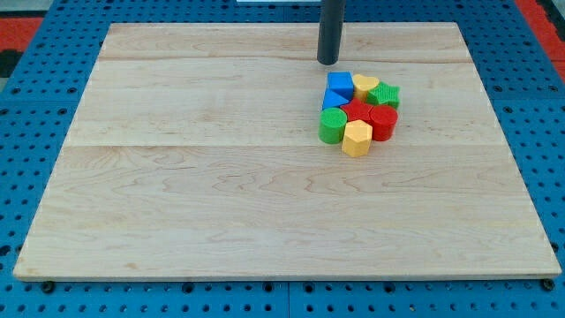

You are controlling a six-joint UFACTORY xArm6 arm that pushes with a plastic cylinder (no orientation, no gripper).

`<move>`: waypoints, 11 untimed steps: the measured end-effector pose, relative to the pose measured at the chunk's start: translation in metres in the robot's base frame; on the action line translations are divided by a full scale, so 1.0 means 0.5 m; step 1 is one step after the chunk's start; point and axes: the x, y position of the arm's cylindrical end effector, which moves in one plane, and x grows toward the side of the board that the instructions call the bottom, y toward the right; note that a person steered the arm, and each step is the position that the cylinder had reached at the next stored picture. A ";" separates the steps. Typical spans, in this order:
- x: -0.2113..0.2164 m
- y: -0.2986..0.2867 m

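Note:
My tip (327, 62) rests on the wooden board (221, 177) near the view's top, just above and slightly left of a tight cluster of blocks. The nearest block is a blue cube (339, 84), a small gap below the tip. A second blue block (333, 99) sits under it. To the right lie a yellow block (365, 86) and a green block (386, 94). A red star-like block (357, 109) sits mid-cluster, with a red cylinder (383, 123) at its right. A green cylinder (332, 126) and a yellow hexagonal block (356, 139) form the cluster's bottom edge.
The board lies on a blue pegboard surface (35, 132) that shows around all its edges. Red material (22, 22) appears in the view's top corners.

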 end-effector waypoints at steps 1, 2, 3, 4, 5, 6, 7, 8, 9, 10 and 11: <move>0.003 0.000; 0.016 0.003; 0.019 0.002; 0.023 0.002; 0.039 -0.007; 0.049 -0.024; 0.063 -0.024; 0.081 -0.024; 0.086 -0.018; 0.086 -0.018; 0.086 -0.025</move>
